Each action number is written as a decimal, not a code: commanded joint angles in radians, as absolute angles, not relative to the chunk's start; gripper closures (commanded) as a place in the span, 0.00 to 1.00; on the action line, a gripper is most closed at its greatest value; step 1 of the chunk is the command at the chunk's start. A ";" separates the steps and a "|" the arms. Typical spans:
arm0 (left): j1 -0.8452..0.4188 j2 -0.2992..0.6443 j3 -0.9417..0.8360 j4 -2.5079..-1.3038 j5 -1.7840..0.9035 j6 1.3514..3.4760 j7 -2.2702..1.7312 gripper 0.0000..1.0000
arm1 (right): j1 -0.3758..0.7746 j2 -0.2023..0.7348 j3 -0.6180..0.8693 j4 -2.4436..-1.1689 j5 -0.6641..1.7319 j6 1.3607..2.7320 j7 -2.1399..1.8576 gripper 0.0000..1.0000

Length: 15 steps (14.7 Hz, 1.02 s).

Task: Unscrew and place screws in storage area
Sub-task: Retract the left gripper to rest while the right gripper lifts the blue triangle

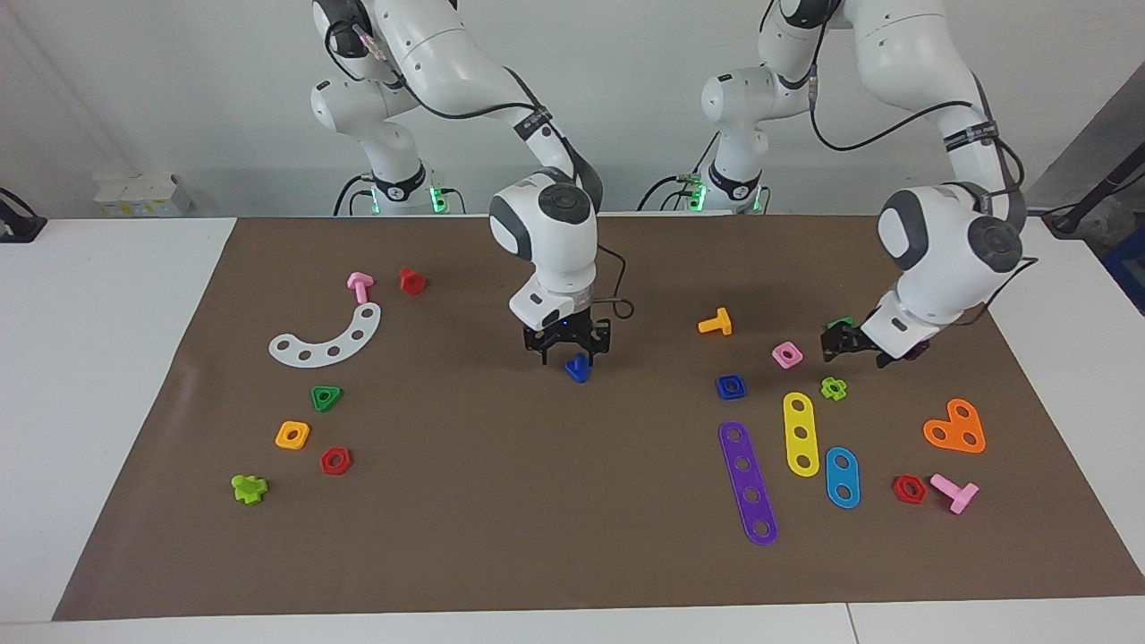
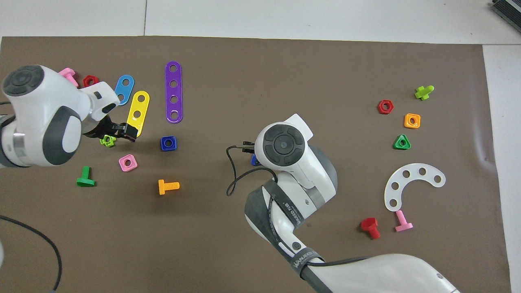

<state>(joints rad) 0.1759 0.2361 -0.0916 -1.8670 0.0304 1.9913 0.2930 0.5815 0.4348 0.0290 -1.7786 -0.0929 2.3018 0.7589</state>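
One blue screw [image 1: 578, 368] sits under my right end effector [image 1: 567, 351], fingers spread either side of its head, not pinching that I can tell; whether it rests on the worktop [image 1: 537, 501] or hangs just above is unclear. Judging by that, unscrewing looks done, delivery is left: the storage area [image 1: 313, 394], with the white curved strip [image 1: 328, 339] and loose nuts, lies well apart toward my right arm's end. My left end effector [image 1: 850, 344] is moving over the lime nut [image 1: 834, 388], near the pink nut [image 1: 787, 354]; its finger state I cannot tell. From overhead my wrist hides nearly all of the screw.
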 commanded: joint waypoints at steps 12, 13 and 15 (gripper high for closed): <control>0.175 0.169 -0.121 -1.453 0.032 1.536 0.235 0.00 | 0.614 0.454 0.026 -1.761 -0.115 2.312 0.784 0.81; 0.164 0.144 -0.121 -1.457 0.032 1.543 0.212 0.00 | 0.615 0.456 0.026 -1.763 -0.115 2.307 0.784 0.82; 0.152 0.111 -0.120 -1.474 0.034 1.551 0.196 0.00 | 0.617 0.456 0.026 -1.763 -0.117 2.306 0.781 1.00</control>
<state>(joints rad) 0.1719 0.1589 -0.1300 -1.4591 0.0473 1.5716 0.2221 0.6093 0.4440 0.0289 -1.7765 -0.0986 2.3158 0.7589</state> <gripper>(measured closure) 0.000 0.797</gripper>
